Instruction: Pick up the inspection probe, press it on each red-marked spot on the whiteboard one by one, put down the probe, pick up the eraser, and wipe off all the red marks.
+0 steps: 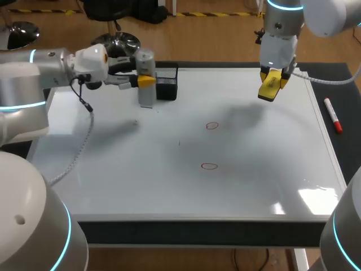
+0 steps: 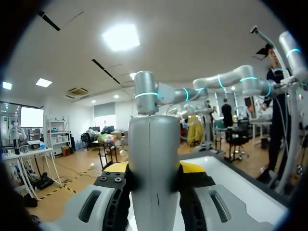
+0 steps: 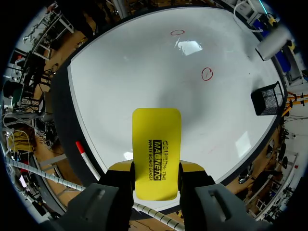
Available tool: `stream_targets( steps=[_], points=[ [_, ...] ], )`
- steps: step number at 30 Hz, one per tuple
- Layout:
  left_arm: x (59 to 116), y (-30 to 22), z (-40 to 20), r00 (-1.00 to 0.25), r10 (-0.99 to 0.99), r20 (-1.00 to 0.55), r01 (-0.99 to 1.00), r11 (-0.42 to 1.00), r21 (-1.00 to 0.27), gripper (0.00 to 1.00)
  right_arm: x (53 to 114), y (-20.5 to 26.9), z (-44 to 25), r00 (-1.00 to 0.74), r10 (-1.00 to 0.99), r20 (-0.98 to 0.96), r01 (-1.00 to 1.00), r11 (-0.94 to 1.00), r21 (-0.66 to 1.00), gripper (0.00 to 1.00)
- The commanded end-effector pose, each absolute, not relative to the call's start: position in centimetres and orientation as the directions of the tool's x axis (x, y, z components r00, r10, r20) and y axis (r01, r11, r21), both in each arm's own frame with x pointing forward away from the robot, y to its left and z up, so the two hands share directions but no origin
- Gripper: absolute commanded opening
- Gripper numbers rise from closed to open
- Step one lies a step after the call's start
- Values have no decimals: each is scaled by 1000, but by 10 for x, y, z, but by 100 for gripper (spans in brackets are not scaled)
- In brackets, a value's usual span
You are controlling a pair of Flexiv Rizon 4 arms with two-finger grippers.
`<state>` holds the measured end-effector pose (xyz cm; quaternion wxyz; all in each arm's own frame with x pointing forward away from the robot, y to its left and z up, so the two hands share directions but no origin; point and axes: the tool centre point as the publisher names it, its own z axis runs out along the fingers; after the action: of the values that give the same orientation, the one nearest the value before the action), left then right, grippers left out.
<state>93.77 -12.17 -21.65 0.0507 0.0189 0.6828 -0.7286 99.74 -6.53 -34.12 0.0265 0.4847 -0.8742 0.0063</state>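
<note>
The left pincer (image 2: 154, 169) is being shown clenched on the inspection probe (image 2: 153, 144). The silver cylinder is being squeezed from both sides by the yellow tips and held upright. Its lower end is clear of the whiteboard (image 1: 254, 186). Just beside this pincer, the black mesh basket (image 1: 167, 83) is being seen at the board's far edge.

Over on the other side, the right pincer (image 3: 156, 169) is being shown grasping the yellow eraser (image 3: 156, 139), which is being held clear above the board. Out ahead of it, a red mark (image 1: 211, 125) and a second red mark (image 1: 209, 166) are being seen between the two pincers, well apart from both. A red marker (image 1: 333, 114) is lying on the dark surface (image 1: 344, 130) beside the board, outboard of the right pincer.

Progress is being judged as early to middling. The probe is picked up and the eraser is already in hand. Both marks are looking intact, so wiping is not yet begun. Whether either spot is already pressed cannot be read. Pressing if it is still owed, setting the probe down and wiping are being left to do.
</note>
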Motion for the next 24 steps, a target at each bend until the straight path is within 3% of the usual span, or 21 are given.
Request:
stream_targets(
  steps=[1, 24],
  points=[
    [940, -132, -220, -995, 2, -97, 96, -84, -992, 0, 997, -66, -340, -527, -848, 54, -849, 528, 13, 0],
    [922, -206, -235, -959, 266, -96, 62, -135, -989, 0, 997, -66, -340, -527, -848, 54, -849, 528, 13, 0]
  ],
)
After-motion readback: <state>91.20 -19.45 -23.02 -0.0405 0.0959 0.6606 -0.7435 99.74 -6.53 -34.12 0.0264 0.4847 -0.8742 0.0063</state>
